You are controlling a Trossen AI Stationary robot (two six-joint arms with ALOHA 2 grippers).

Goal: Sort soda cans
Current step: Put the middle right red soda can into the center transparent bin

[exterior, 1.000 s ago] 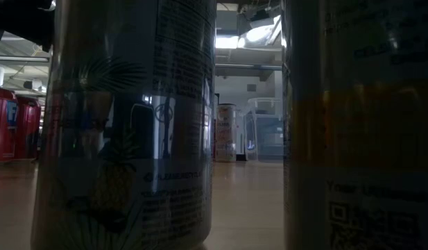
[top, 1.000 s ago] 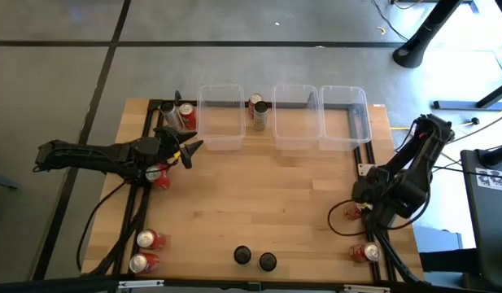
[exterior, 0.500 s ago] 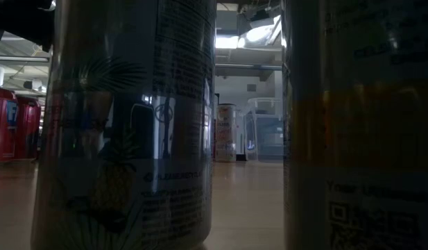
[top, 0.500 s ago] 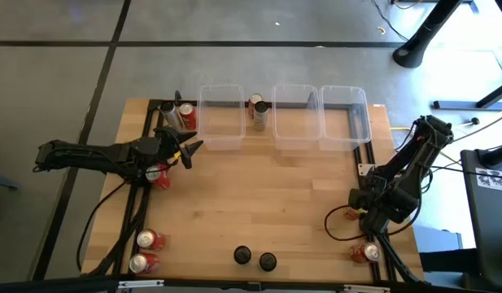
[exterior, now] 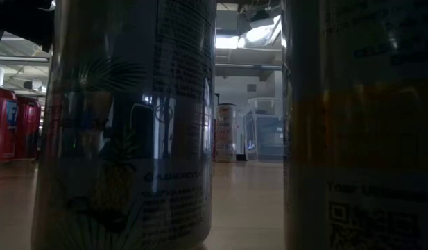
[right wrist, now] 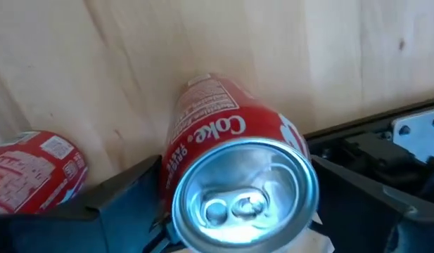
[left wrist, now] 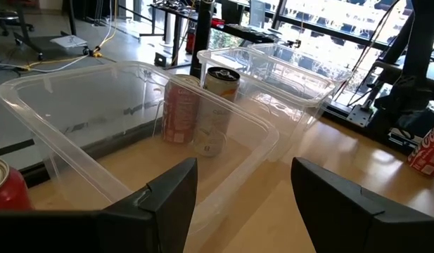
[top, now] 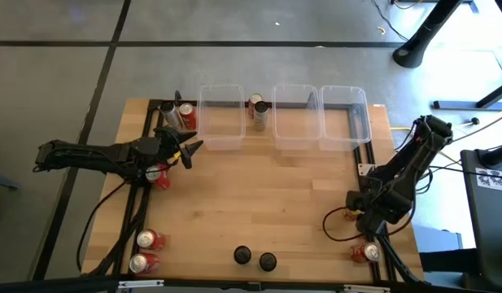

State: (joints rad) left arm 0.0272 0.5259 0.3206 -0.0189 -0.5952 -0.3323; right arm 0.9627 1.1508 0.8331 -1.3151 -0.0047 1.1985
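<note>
Red soda cans stand at the far left [top: 176, 115], under my left arm [top: 158, 173], at the near left [top: 144, 251] and at the near right [top: 366, 252]. Two light printed cans with black tops [top: 255, 258] stand at the near edge. My right gripper [top: 362, 218] points down, open, over an upright red can [right wrist: 239, 184]; one finger stands on either side of its silver top without touching. A second red can [right wrist: 35, 177] is beside it. My left gripper [left wrist: 245, 204] hovers open at the left, facing the clear bins.
Three clear plastic bins [top: 220, 118] [top: 297, 114] [top: 346, 116] line the far edge, with two cans [left wrist: 201, 107] standing between the first two. A black frame rail [right wrist: 385, 133] runs close to the right gripper. The middle of the wooden table [top: 267, 187] is bare.
My right gripper has come down toward the upright red can at the near right, still pointing down and still open. The left arm and all the cans have kept still.
</note>
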